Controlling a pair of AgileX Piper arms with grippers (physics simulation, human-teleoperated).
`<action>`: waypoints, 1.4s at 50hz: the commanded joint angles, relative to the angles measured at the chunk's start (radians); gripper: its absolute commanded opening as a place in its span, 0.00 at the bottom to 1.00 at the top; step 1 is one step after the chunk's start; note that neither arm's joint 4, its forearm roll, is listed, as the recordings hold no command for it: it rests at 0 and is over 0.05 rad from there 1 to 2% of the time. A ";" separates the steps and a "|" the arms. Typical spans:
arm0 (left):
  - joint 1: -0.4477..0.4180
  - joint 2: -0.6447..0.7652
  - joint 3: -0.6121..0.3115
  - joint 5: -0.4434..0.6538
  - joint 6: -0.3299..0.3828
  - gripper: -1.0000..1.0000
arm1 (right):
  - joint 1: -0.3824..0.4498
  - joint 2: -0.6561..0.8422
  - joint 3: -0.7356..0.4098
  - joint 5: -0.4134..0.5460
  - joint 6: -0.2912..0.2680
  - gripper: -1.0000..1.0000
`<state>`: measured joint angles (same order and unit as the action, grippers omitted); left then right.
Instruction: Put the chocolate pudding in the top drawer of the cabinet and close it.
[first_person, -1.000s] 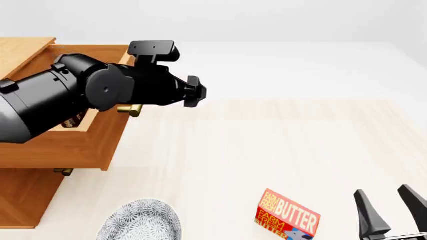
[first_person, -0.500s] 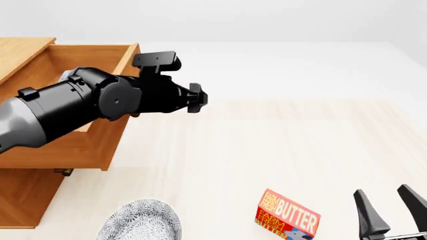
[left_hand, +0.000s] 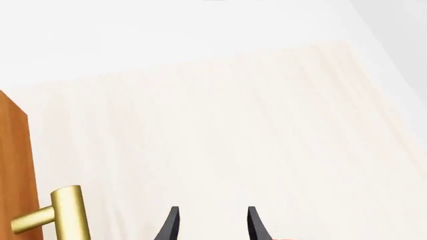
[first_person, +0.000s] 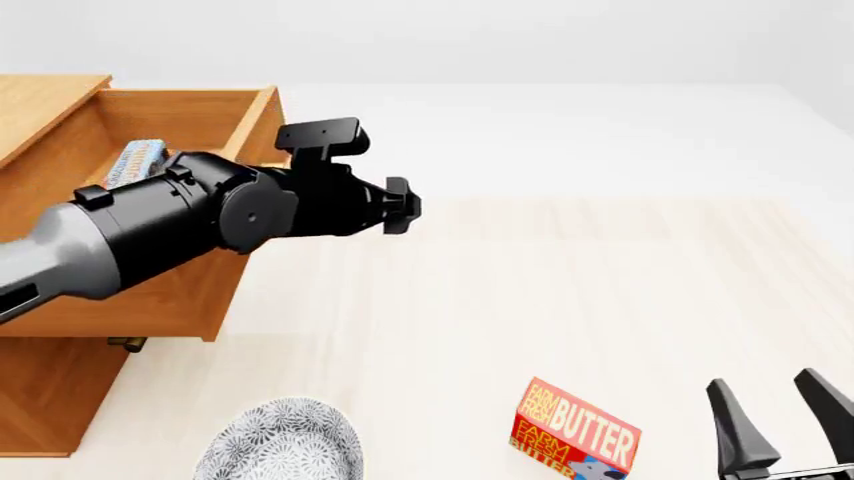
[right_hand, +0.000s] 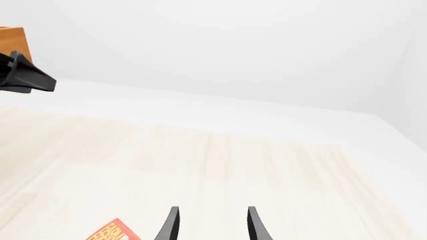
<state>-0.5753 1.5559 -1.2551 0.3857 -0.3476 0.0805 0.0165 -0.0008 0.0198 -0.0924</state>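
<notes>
- Blue-topped chocolate pudding (first_person: 134, 160) lies inside the open top drawer (first_person: 160, 290).
- Left end effector (left_hand: 212, 226) hangs empty, fingers apart (right end effector (first_person: 787, 425) likewise), above the desk (first_person: 561, 280).

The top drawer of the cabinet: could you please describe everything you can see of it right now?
The top drawer is light-brown wood, pulled out of the cabinet and open. Its inner walls and front panel show. Inside, near the back, lies the chocolate pudding, blue top up. The black left arm crosses over the drawer and hides part of the inside. In the left wrist view, the brass handle stands off the drawer front beside the open left gripper, which is not touching it.
</notes>
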 joint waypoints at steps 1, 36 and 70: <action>0.015 0.013 0.006 -0.021 -0.013 1.00 | -0.001 0.000 0.000 0.001 -0.001 1.00; 0.084 0.035 0.034 -0.048 -0.021 1.00 | -0.004 -0.004 0.000 0.006 0.002 1.00; 0.241 -0.003 0.073 -0.019 0.032 1.00 | -0.007 -0.015 0.001 0.008 0.005 1.00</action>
<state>-0.3926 1.5543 -1.1967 0.3707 -0.3320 0.0758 0.0030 -0.0002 0.0288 -0.0872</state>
